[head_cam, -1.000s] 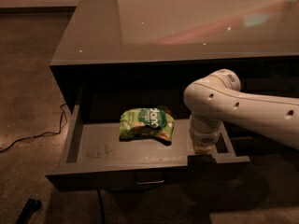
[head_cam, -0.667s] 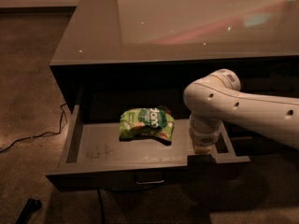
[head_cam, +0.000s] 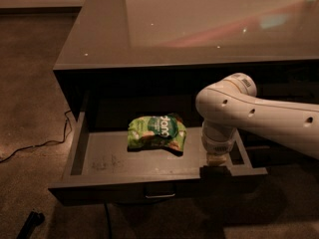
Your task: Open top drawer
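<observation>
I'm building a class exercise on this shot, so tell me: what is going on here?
A white robot arm reaches down from the right, with its gripper at the front right corner of the top drawer. The drawer stands pulled well out of the dark cabinet, so the opening looks largely done. A green snack bag lies inside, near the middle. The drawer's small metal handle sits at the front centre, left of the gripper and apart from it.

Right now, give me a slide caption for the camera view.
Top drawer open, green snack bag inside, gripper down at its front right corner.
</observation>
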`<state>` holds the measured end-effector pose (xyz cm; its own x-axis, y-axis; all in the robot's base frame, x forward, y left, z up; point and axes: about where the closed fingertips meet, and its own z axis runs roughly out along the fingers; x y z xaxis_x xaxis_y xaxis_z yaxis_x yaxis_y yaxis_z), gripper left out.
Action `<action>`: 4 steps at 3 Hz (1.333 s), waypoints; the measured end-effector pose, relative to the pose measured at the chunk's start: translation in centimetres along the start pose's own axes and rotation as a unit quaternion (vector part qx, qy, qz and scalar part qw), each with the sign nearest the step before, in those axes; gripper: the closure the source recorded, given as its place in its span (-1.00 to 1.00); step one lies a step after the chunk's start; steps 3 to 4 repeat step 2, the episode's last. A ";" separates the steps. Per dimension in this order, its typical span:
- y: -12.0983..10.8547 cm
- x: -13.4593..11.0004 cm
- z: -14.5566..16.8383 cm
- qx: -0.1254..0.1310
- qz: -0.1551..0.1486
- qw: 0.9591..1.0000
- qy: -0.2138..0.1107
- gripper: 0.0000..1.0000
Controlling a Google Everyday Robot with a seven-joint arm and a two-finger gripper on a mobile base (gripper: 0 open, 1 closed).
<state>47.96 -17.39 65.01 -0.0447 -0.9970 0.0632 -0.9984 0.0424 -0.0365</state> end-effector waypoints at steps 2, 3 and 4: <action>0.0 0.0 0.0 0.000 0.000 1.000 0.000 -1.00; 0.0 0.0 0.0 0.000 0.000 1.000 0.000 -1.00; 0.0 0.0 0.0 0.000 0.000 1.000 0.000 -1.00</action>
